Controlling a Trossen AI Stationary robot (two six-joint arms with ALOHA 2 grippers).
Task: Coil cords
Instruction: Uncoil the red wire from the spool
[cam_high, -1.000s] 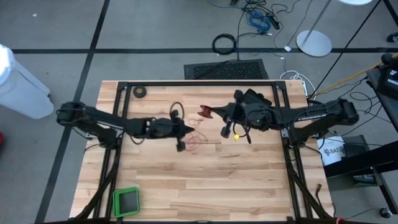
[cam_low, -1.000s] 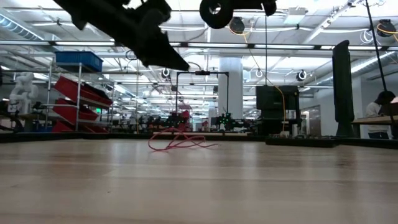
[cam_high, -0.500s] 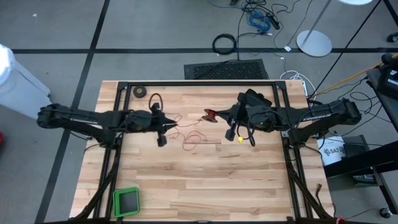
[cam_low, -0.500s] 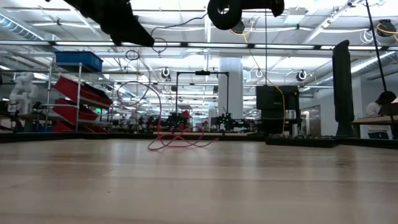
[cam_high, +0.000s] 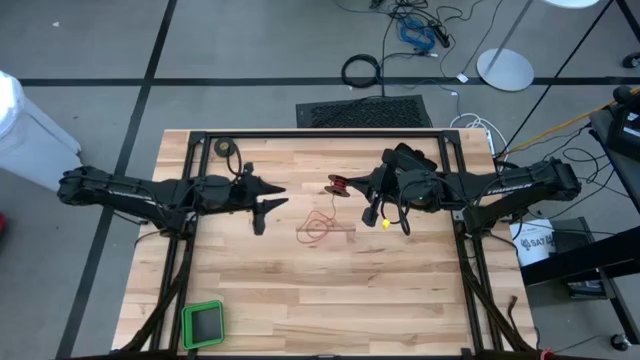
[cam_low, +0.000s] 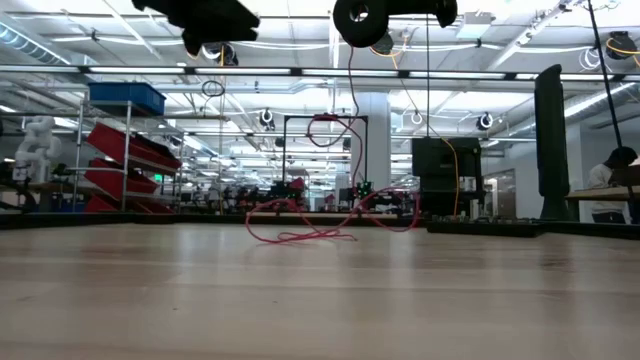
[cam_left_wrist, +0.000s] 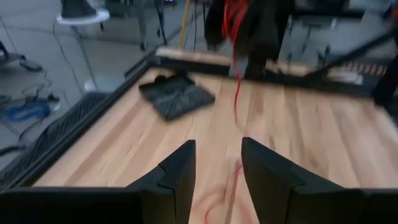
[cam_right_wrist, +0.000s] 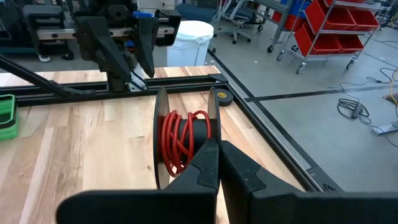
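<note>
While the right hand (cam_right_wrist: 217, 163) grips the reel (cam_right_wrist: 185, 141), the parted left hand (cam_high: 268, 196) hovers near a tape roll (cam_high: 226, 147).

text: none legible | labels: none | numbers: none | signs: none

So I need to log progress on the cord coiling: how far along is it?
Partly done. Some red wire is already wound on the reel, which the right pincer holds shut above the table. The left pincer is open and empty, away from the wire. Left to do: a loose tangle of wire lies on the table, with a strand rising to the reel, so much winding remains.
</note>
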